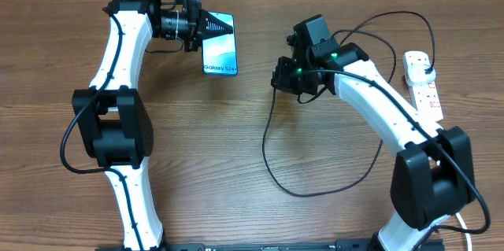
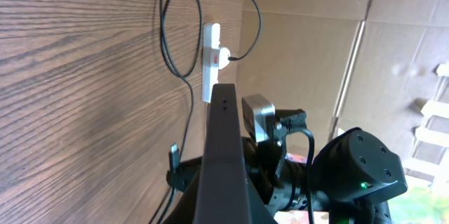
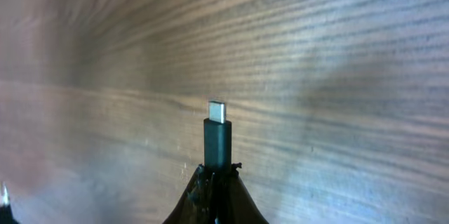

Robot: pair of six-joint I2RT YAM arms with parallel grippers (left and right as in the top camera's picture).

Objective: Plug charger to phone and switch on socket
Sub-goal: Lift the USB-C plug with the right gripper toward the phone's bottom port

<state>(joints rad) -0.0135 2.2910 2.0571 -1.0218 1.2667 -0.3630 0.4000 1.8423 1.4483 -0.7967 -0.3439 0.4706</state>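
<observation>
The wood-grain table (image 1: 228, 204) carries the white socket (image 1: 429, 94) and the black charger (image 1: 264, 149), loosely looped.

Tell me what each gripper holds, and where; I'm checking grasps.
The left gripper holds the phone by one end; the right gripper, the charger by its connector body.

table (image 1: 236, 141) brown wood, strong grain, matt; phone (image 1: 220, 46) screen glossy, edge dark and smooth; socket (image 1: 426, 92) smooth white plastic; charger (image 3: 217, 140) matt black plastic sleeve, silvery metal tip; right arm (image 1: 374, 100) casing white, slightly glossy
</observation>
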